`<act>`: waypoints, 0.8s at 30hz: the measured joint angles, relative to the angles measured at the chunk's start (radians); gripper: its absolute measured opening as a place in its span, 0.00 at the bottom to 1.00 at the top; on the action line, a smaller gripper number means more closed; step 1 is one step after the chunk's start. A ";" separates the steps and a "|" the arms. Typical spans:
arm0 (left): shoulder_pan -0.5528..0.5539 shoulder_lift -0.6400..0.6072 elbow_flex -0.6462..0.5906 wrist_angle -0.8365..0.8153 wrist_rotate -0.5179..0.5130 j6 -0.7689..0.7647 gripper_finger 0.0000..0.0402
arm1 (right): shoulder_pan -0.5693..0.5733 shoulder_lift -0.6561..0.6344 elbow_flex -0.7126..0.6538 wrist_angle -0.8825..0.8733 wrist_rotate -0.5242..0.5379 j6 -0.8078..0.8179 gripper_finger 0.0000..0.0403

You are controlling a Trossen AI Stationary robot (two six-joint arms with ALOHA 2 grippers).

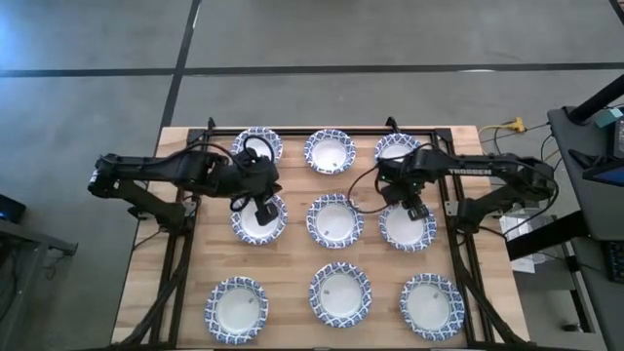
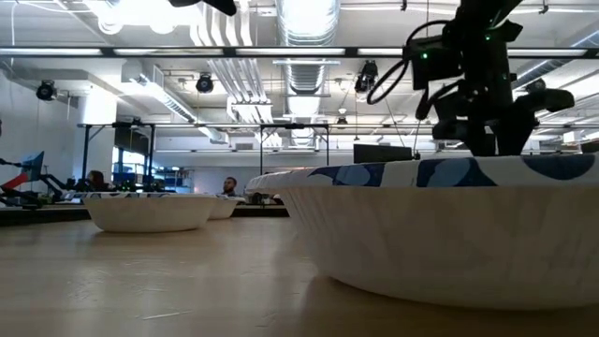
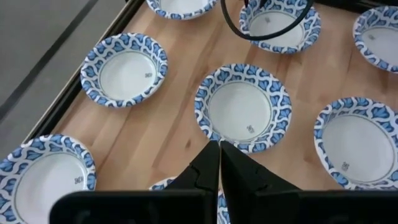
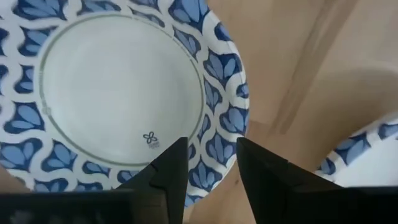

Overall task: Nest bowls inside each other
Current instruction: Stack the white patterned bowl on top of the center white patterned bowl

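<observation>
The bowls (image 1: 335,220) look like thin paper ones to us, light and a bit floppy, nine laid out in a three-by-three grid, none nested yet. We'd pinch a rim (the patterned edge), not the smooth inside. The right gripper (image 4: 211,163) sits just above the rim of one bowl (image 4: 124,87), fingers slightly apart, holding nothing. The left gripper (image 3: 219,163) hovers higher over another bowl (image 1: 258,220), fingers closed and empty
</observation>
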 joint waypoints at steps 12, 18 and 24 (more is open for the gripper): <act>0.000 0.003 -0.024 -0.005 0.000 0.000 0.00 | 0.000 -0.002 -0.087 0.157 0.043 0.057 0.29; 0.000 0.003 -0.037 0.002 0.000 0.000 0.00 | -0.004 -0.007 -0.080 0.179 0.066 0.086 0.29; 0.000 0.004 -0.056 0.006 0.004 0.000 0.00 | -0.004 0.025 -0.093 0.185 0.065 0.043 0.29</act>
